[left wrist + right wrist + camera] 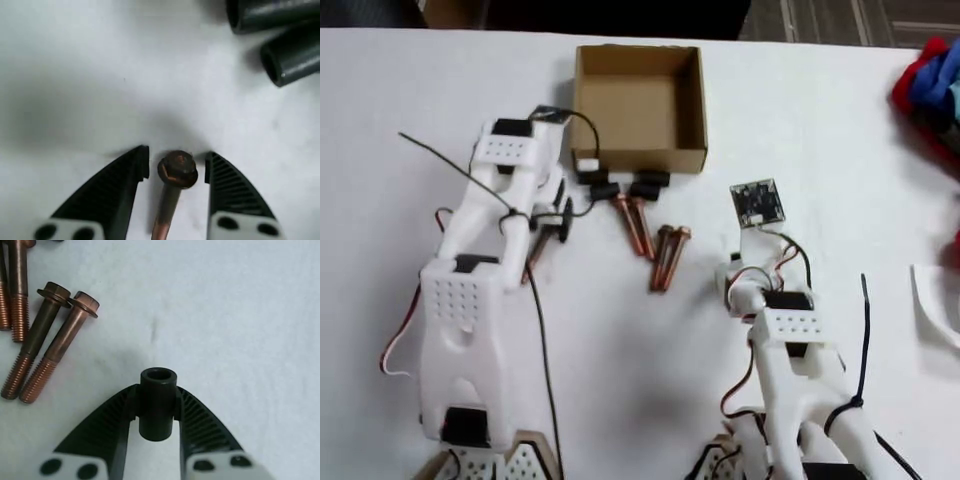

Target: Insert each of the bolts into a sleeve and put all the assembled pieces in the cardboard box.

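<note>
A copper bolt lies on the white table between the fingers of my left gripper, which is open with a small gap on each side of the bolt's head. In the high view this gripper is left of the cardboard box. Two black sleeves lie just beyond it, in front of the box. My right gripper is shut on a black sleeve, held with its bore facing up. Loose bolts lie beside it, seen mid-table in the high view.
A small circuit board sits over the right arm's wrist. Coloured cloth lies at the far right edge and a white curved object below it. Open table lies between the two arms.
</note>
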`<state>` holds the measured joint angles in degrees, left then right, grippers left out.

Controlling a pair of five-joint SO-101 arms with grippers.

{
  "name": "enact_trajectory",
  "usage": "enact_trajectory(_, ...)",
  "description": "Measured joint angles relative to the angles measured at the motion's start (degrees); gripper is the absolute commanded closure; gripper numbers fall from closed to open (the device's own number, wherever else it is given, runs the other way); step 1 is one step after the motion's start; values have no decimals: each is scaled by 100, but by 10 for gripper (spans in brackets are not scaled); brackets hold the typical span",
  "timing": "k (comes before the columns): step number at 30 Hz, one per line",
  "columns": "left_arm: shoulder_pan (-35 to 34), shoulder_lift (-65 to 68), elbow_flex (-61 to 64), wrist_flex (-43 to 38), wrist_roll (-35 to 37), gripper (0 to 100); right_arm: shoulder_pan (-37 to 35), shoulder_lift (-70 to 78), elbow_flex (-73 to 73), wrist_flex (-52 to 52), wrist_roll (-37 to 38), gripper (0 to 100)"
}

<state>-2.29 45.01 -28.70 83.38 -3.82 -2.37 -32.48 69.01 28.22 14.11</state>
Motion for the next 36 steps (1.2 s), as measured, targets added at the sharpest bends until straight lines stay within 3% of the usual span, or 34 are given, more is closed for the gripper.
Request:
enact_trajectory(11, 0, -18, -105, 273, 0, 801, 0, 0, 0, 0, 0, 978)
enact_trajectory(20, -255, -9, -879, 1591, 9, 801, 0, 0, 0, 0, 0, 978)
enact_trajectory(36, -26, 281, -923, 1679, 9, 801, 0, 0, 0, 0, 0, 978)
